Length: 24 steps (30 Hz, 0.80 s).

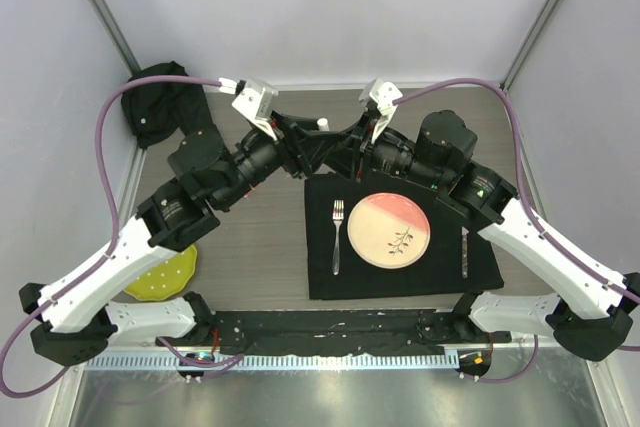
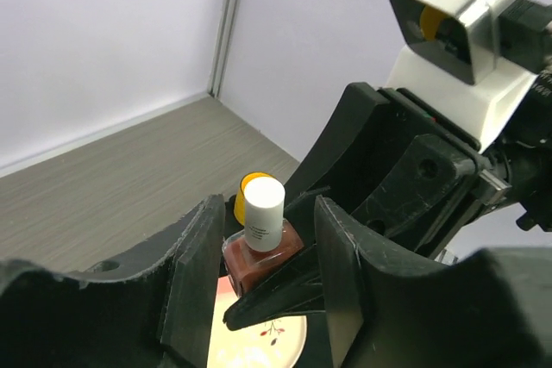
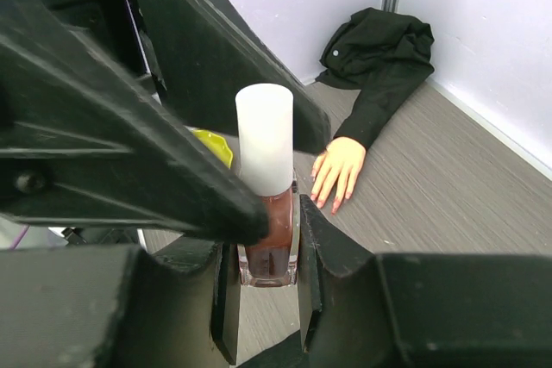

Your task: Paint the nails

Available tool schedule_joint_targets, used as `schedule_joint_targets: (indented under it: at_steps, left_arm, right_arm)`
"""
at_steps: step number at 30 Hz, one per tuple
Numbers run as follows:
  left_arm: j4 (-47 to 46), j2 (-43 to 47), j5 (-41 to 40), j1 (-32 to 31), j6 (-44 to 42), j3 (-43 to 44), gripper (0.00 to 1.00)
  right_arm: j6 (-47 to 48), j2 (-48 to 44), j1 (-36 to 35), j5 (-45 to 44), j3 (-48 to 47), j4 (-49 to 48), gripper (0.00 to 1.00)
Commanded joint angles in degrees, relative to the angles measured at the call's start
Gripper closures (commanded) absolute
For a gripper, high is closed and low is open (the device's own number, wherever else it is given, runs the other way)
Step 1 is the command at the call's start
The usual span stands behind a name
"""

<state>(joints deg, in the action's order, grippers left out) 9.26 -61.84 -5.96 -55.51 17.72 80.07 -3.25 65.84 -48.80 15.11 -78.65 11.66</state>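
Polish bottle [image 2: 263,256], white cap, reddish-brown fill, upright between left gripper [image 2: 269,243] jaws, which stand apart on either side. Right gripper [image 2: 274,258] reaches in from right, one black finger [image 2: 276,295] across bottle's lower front. Pink-cream plate [image 2: 259,342] below. Yellow object [image 2: 244,187] partly hidden behind cap. Grey wood-grain tabletop [image 2: 129,187] beyond.

A placemat [image 1: 480,267] lies on the desk [image 1: 260,247] toward its near edge, right of centre. On it a plate [image 1: 375,237] sits in the middle, with a fork [image 1: 337,237] to its left and a knife [image 1: 464,252] to its right. A small dish [image 1: 165,277] lies left of the placemat. A garment [image 1: 165,102] is heaped in the far left corner. The mannequin hand [image 3: 338,170] lies on the desk at the garment's sleeve end, its nails [image 3: 332,204] pointing away from the heap. A polish bottle [image 3: 269,221] stands upright between the jaws of the right gripper [image 3: 266,256], above the placemat's far edge.
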Motion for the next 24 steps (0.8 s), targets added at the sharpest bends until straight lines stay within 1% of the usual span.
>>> schedule_joint_targets:
  at_steps: [1,3,4,5,6,7,8,9,10,12,13,14,15,16,17,18,19,20,22,24]
  left_arm:
    - [-2.23,-0.73,-2.48,-0.75,-1.63,3.16,0.56]
    - [-2.14,-1.17,-2.66,-1.01,-1.46,3.42,0.61]
    - [-2.05,-1.43,-2.83,-0.92,-1.28,3.60,0.69]
    - [-2.05,-1.61,-3.01,-0.92,-1.11,3.77,0.74]
    - [-1.61,-1.70,-3.27,-0.92,-0.76,3.95,0.81]
    - [-1.26,-2.05,-3.19,-0.92,-0.67,4.39,0.98]
    - [-0.48,-2.14,-2.49,-0.83,-0.49,4.65,1.00]
    - [0.14,-2.49,0.04,-0.57,-0.92,5.52,1.00]
    - [0.93,-4.06,10.42,0.21,-0.84,6.49,1.00]
    - [4.09,-6.96,27.23,4.86,2.56,10.43,1.00]
    - [4.19,-9.41,42.19,6.36,4.33,11.06,1.00]
    - [1.41,-10.57,48.61,8.11,5.65,10.90,1.00]
    - [-0.71,-11.36,54.67,8.39,7.14,9.59,1.00]
    - [-5.26,-12.06,65.96,8.48,7.94,8.88,1.00]
    - [-8.96,-13.03,70.68,8.48,9.52,6.00,1.00]
    - [-15.08,-13.21,75.17,8.57,17.01,4.06,1.00]
    - [-29.15,-14.08,80.70,8.57,21.53,1.95,1.00]
    - [-34.60,-14.96,83.10,8.49,26.36,-0.16,1.00]
    - [-38.60,-17.25,86.97,8.48,31.92,0.87,1.00]
    - [-39.05,-19.19,87.34,8.75,32.82,2.19,1.00]
  right_arm:
    - [0.26,-0.45,-0.42,-1.32,-2.73,-2.96,0.99]
    - [0.34,-0.37,-0.60,-1.31,-2.74,-2.87,0.99]
    - [0.26,-0.37,-0.77,-1.23,-2.82,-2.96,0.98]
    - [0.34,-0.45,-0.86,-1.14,-2.65,-2.87,0.98]
    - [0.52,-0.45,-0.86,-0.88,-2.56,-2.87,0.99]
    - [0.61,-0.63,-1.04,0.17,-2.56,-2.96,0.99]
    - [0.61,-0.89,-0.95,0.96,-2.30,-2.87,0.99]
    - [0.61,-1.07,-1.04,2.10,-2.03,-3.31,0.99]
    - [0.70,-1.68,-0.95,5.68,-1.60,-3.40,0.99]
    - [0.26,-2.03,-0.95,12.97,-1.24,-4.01,0.99]
    - [-0.61,-2.30,-0.95,21.62,-0.81,-4.62,0.99]
    - [-2.19,-2.39,-0.86,25.97,-0.28,-7.67,0.99]
    - [-4.20,-2.74,-0.95,29.59,0.60,-10.66,0.99]
    - [-10.32,-3.26,-0.95,35.36,2.69,-14.70,0.99]
    - [-12.99,-3.35,-1.04,37.42,3.24,-20.74,0.99]
    - [-15.45,-3.27,-1.04,39.62,3.68,-23.50,0.99]
    - [-22.00,-3.18,-1.04,42.60,4.64,-30.14,0.99]
    - [-24.85,-3.18,-1.04,43.85,5.26,-33.77,0.99]
    - [-31.53,-3.00,-1.04,44.91,6.14,-40.37,0.99]
    - [-31.21,-2.74,-1.04,45.27,4.83,-39.09,0.99]
